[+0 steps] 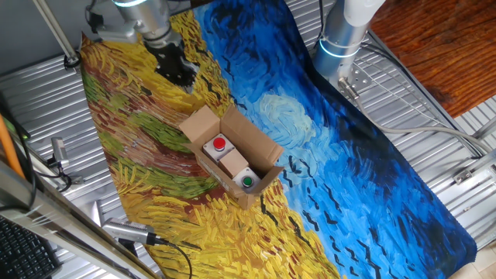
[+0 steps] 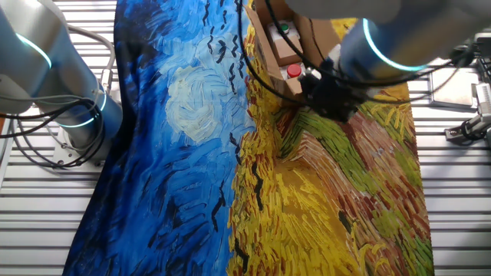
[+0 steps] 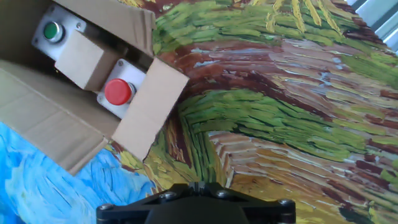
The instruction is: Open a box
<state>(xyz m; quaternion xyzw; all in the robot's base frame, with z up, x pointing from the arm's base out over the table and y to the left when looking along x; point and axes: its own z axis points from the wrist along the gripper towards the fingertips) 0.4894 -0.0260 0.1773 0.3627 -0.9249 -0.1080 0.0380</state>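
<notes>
Four flaps look spread on the box (image 1: 232,159), mid-cloth with red and green buttons showing inside, so I'd keep my gripper (image 1: 177,68) clear above it, though I cannot tell the jaws' spacing.

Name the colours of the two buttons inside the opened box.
One red, one green; hand view shows them best.

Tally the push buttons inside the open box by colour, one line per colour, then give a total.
Inside the box:
Red button: 1
Green button: 1
Total: 2
</notes>
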